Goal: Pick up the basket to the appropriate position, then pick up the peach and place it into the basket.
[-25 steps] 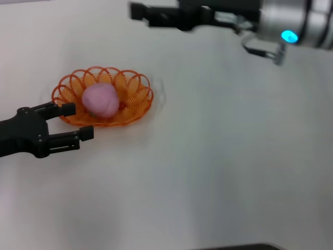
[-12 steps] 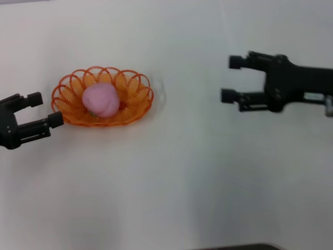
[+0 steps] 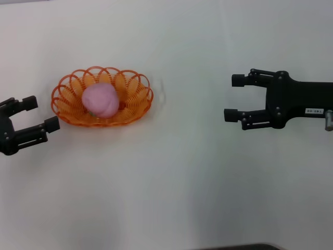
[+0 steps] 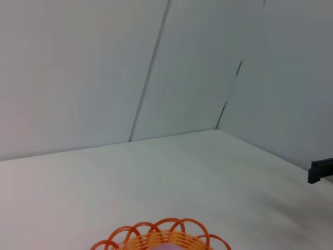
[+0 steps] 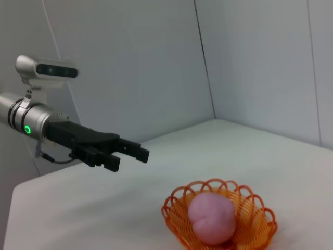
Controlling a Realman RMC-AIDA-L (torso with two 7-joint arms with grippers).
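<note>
The orange wire basket point(image 3: 132, 99) stands on the white table at the left in the head view, with the pale pink peach point(image 3: 100, 100) resting inside it. My left gripper point(image 3: 40, 114) is open and empty just left of the basket, apart from it. My right gripper point(image 3: 233, 97) is open and empty far to the right, pointing toward the basket. The right wrist view shows the basket point(image 5: 257, 221), the peach point(image 5: 210, 216) in it and my left gripper point(image 5: 130, 157) beyond. The left wrist view shows the basket's rim point(image 4: 156, 237), the top of the peach and a tip of my right gripper.
The white table point(image 3: 171, 177) spreads around the basket with nothing else on it. Grey walls meet at a corner behind the table point(image 4: 226, 104) in the wrist views.
My left gripper pulled back leftward, away from the basket. My right arm swung down from the far top into the right side of the table. The peach and basket stayed still.
</note>
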